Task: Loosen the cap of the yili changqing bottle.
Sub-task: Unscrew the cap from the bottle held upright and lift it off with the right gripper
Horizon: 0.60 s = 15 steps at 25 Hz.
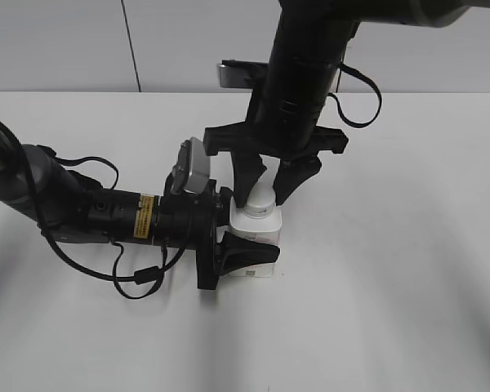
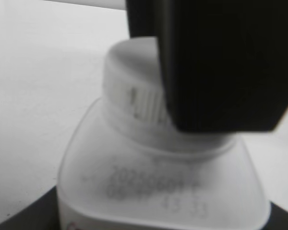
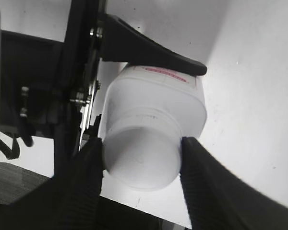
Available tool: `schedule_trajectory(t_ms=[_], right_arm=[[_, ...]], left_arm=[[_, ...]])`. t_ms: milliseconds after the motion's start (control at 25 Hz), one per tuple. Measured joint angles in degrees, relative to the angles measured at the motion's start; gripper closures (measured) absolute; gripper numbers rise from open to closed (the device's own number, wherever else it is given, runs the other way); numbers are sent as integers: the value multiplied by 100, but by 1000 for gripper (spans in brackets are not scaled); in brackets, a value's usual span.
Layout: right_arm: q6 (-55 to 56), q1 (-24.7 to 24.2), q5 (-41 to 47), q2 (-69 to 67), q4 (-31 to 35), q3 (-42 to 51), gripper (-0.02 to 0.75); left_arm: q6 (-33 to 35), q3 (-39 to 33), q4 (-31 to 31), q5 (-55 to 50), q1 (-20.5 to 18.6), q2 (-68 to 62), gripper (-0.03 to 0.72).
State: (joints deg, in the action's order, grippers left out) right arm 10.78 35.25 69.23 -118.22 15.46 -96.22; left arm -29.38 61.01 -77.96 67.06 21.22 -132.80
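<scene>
The left gripper (image 1: 243, 255) comes in from the left, low over the white table (image 1: 392, 286). Its black fingers (image 1: 249, 251) are closed around the body of the bottle (image 1: 257, 233) and hold it from the side. The bottle stands upright near the middle of the table. It is white, with a bit of pink-red print low on its side. Grey numbers are printed on its shoulder (image 2: 153, 184). The cap (image 1: 260, 198) sits on top of the bottle. The right gripper (image 1: 265, 181) reaches down from above. Its two fingers (image 3: 89, 167) press on both sides of the cap and hold it tight.
</scene>
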Motion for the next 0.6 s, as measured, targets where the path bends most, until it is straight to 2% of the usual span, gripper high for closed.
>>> schedule_trajectory(t_ms=[600], right_arm=[[-1641,0,-1,0,-27,0,342]], left_arm=[[0,0,0,15,0,0,267]])
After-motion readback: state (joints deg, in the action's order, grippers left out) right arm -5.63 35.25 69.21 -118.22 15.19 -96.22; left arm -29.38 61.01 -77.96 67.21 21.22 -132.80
